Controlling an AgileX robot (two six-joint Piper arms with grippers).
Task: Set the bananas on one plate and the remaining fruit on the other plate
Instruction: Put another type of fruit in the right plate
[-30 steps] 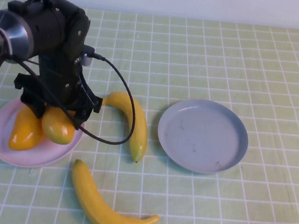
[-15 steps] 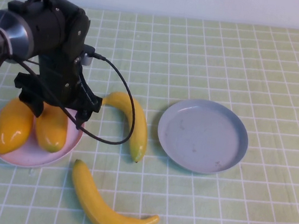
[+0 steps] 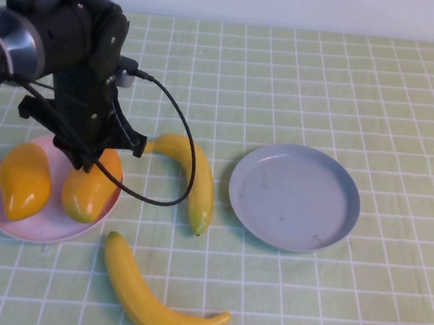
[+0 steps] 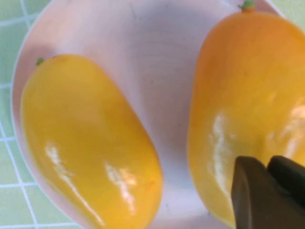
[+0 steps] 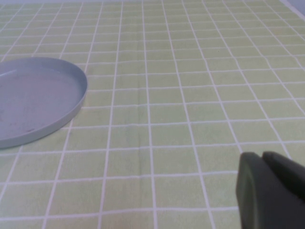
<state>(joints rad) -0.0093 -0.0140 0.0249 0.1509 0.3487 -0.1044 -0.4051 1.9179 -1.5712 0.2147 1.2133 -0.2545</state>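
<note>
Two orange-yellow mangoes (image 3: 23,178) (image 3: 87,190) lie side by side on the pale pink plate (image 3: 43,224) at the left. My left gripper (image 3: 87,158) hangs just above the right mango (image 4: 248,95), shut and holding nothing; the other mango (image 4: 86,138) lies beside it on the plate (image 4: 157,71). One banana (image 3: 195,180) lies on the cloth between the plates, another banana (image 3: 152,305) near the front edge. The grey-blue plate (image 3: 296,196) holds nothing. My right gripper (image 5: 262,160) is shut over bare cloth to the right of that plate (image 5: 33,100), outside the high view.
A green checked cloth (image 3: 414,107) covers the table. The left arm's black cable (image 3: 182,126) loops down past the upper banana.
My left gripper released the mango onto the pink plate beside the other one, lifted a little and shut. The left mango shifted on the plate. The bananas stayed put.
</note>
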